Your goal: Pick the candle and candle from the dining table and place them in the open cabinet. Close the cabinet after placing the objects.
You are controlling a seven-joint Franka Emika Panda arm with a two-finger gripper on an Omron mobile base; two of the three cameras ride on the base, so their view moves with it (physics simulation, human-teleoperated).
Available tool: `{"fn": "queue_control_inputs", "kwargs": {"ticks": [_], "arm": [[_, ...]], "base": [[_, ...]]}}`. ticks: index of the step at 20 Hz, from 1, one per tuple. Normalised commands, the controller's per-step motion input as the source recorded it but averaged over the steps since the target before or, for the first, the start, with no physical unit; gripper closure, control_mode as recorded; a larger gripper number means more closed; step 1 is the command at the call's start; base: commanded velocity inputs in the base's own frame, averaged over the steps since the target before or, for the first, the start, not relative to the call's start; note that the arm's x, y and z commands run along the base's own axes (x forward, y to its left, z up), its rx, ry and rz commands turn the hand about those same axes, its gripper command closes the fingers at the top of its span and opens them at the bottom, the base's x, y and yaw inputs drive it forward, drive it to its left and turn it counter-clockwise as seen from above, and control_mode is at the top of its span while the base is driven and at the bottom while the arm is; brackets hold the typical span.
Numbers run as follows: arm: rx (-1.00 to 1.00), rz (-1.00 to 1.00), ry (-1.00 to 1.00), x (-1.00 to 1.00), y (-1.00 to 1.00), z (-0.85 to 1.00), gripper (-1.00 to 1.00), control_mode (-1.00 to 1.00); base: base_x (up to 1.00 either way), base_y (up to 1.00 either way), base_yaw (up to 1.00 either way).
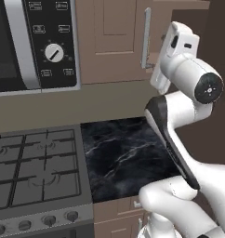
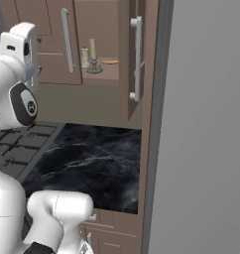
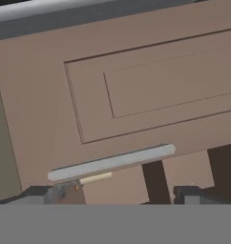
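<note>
Gripper (image 3: 112, 194): jaws spread wide, holding nothing, up by the closed cabinet door (image 3: 151, 90) and its silver handle (image 3: 111, 162).
Candles: stick candle (image 2: 93, 55) and stub (image 2: 85, 57) stood side by side on the open cabinet's shelf (image 2: 108, 69).
Right door (image 2: 133, 59): hung open.
Table (image 2: 92, 163): black marble below.

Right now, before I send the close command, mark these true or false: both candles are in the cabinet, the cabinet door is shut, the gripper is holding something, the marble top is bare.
1. Slim cream stick candle and short stub candle stand on the brown wooden cabinet shelf. True.
2. The right-hand cabinet door is shut. False: it stands open.
3. The gripper holds a candle. False: jaws open, empty.
4. Nothing shows on the black marble top. True.
</note>
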Motion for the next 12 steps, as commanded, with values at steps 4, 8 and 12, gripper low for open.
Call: {"fn": "queue_control_inputs", "kwargs": {"ticks": [4, 8, 12], "arm": [[0.00, 0.00, 0.00, -0.62, -0.31, 0.00, -1.00, -1.00], [0.00, 0.00, 0.00, -0.54, -0.29, 0.00, -1.00, -1.00], [-0.01, 0.00, 0.07, -0.54, -0.25, 0.01, -1.00, -1.00]], "base": [[0.00, 0.00, 0.00], [0.00, 0.00, 0.00], [0.00, 0.00, 0.00]]}}
